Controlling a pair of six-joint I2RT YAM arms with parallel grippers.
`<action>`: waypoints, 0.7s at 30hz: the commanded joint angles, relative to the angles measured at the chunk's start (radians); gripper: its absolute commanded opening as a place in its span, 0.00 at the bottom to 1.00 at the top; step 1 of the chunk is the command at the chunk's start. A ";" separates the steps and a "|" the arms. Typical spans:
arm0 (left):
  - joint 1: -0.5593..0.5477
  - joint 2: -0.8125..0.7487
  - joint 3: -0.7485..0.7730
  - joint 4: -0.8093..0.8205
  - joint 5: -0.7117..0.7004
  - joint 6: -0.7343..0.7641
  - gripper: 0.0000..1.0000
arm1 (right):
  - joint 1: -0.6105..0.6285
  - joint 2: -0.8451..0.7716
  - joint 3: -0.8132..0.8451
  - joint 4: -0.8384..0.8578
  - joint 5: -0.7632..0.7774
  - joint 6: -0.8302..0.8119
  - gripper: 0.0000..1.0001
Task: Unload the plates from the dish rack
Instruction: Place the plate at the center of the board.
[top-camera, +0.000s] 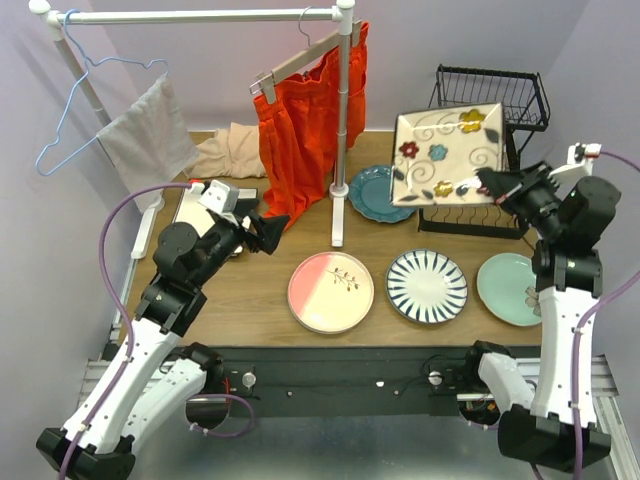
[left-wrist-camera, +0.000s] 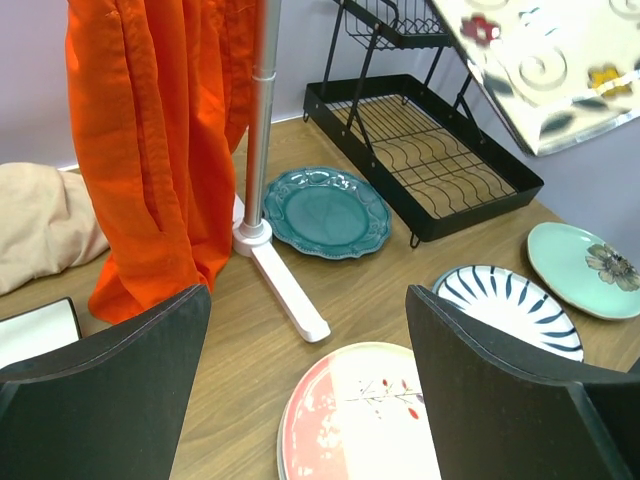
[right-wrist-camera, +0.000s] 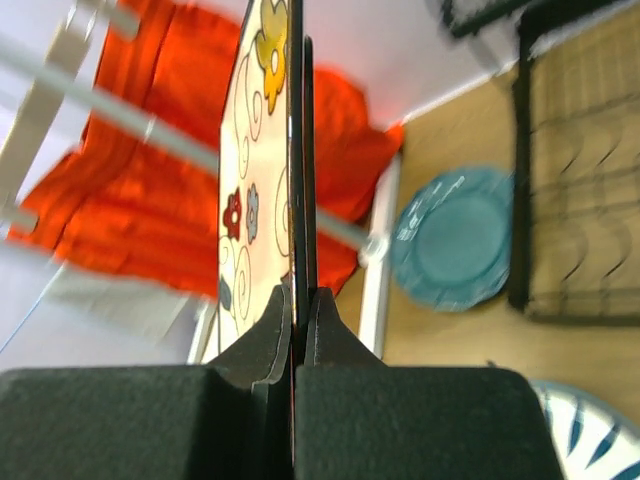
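My right gripper (top-camera: 487, 185) is shut on the edge of a square white plate with colourful flowers (top-camera: 446, 153) and holds it lifted above the black wire dish rack (top-camera: 497, 102). In the right wrist view the plate (right-wrist-camera: 258, 160) stands edge-on between my fingertips (right-wrist-camera: 297, 305). A teal plate (top-camera: 380, 193), a pink/cream plate (top-camera: 330, 291), a blue-striped white plate (top-camera: 427, 285) and a pale mint plate (top-camera: 512, 288) lie on the table. My left gripper (top-camera: 268, 232) is open and empty, above the table left of the pink/cream plate (left-wrist-camera: 355, 420).
A white clothes rail (top-camera: 200, 16) stands at the back with an orange garment (top-camera: 305, 120), a grey cloth (top-camera: 148, 140) and a blue hanger (top-camera: 85, 100). Its post and foot (top-camera: 340, 215) stand next to the teal plate. A beige cloth (top-camera: 228, 152) lies behind.
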 joint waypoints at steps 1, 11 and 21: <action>0.000 0.006 0.003 0.010 -0.021 -0.012 0.88 | 0.019 -0.114 -0.085 0.117 -0.135 0.101 0.01; 0.000 -0.004 0.170 -0.094 0.012 -0.069 0.88 | 0.037 -0.119 -0.180 0.043 -0.245 0.042 0.01; 0.000 0.033 0.388 -0.285 -0.079 -0.009 0.88 | 0.226 -0.051 -0.290 0.184 -0.256 0.097 0.01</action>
